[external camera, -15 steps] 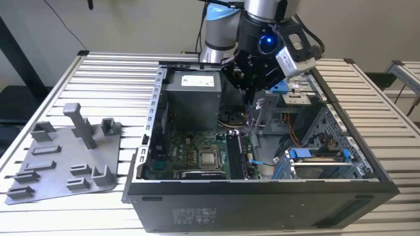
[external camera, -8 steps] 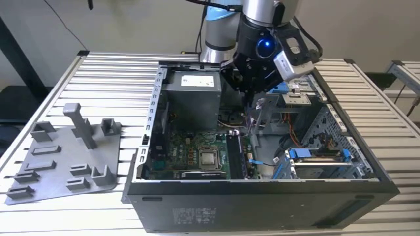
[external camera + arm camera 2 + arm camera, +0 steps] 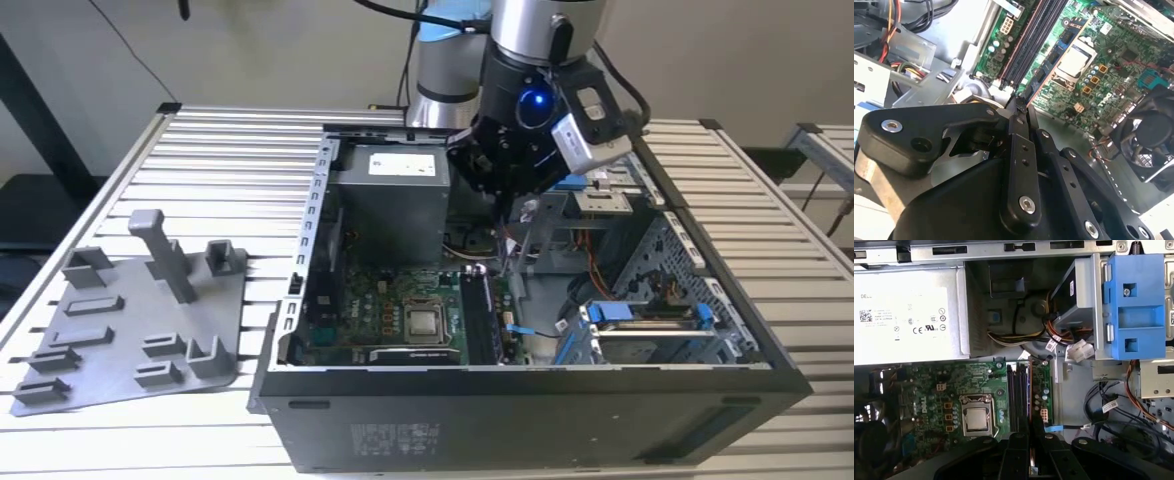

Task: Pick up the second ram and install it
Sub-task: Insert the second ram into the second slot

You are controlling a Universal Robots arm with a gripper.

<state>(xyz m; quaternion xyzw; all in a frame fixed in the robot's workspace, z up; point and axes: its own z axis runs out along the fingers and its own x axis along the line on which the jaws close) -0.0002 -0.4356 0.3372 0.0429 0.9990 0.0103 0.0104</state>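
My gripper (image 3: 502,196) hangs inside the open computer case (image 3: 534,400), above the motherboard (image 3: 387,310). In both wrist views its black fingers (image 3: 1019,150) are pressed together on a thin dark stick seen edge-on in the first, the second ram (image 3: 1030,405). The stick's tip (image 3: 1024,95) pokes out past the fingertips. It hangs over the row of long dark memory slots (image 3: 1017,395), near their outer edge. I cannot tell whether it touches a slot.
The grey power-supply box (image 3: 387,195) stands just beside the gripper. The processor (image 3: 976,419) lies next to the slots. A blue drive bracket (image 3: 1134,305) and cable bundles (image 3: 1114,405) crowd the other side. A grey tray of holder blocks (image 3: 134,320) lies on the table at the exterior view's left.
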